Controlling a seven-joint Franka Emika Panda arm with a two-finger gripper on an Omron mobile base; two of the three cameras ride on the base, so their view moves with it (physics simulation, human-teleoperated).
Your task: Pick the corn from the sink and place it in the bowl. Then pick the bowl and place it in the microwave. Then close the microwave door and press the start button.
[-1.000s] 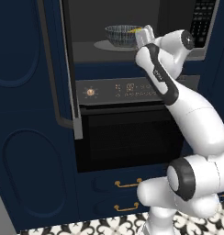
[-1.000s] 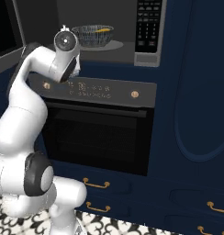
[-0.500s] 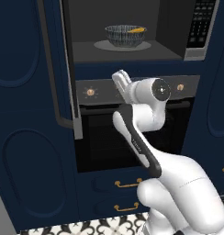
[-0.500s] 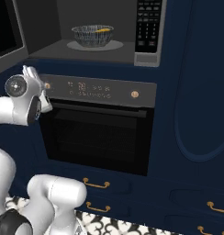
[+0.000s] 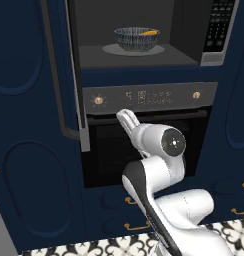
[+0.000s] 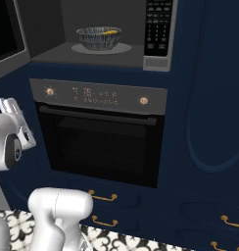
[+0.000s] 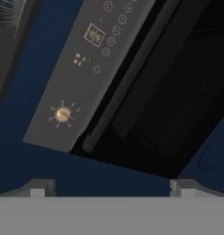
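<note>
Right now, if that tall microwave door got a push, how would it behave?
The microwave door stands open and would probably swing stiffly on its hinge, not flex. Its dark glass looks fragile, and its long bar handle may give an easy place to push.

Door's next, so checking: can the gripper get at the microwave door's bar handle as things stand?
Probably yes: the open gripper sits low by the oven, and nothing stands between it and the microwave door handle.

Glossy white arm [image 5: 159, 200], dark joints

- Bowl [image 5: 137, 38]: one
- Corn [image 5: 150, 33]: one cob
- Microwave [image 5: 144, 30]: one
- Microwave door [image 5: 64, 70]: one
- Oven [image 5: 144, 135]: one
- Gold oven dials [image 5: 98, 100]: two
- Gold drawer pulls [image 6: 103, 197]: at least four
</note>
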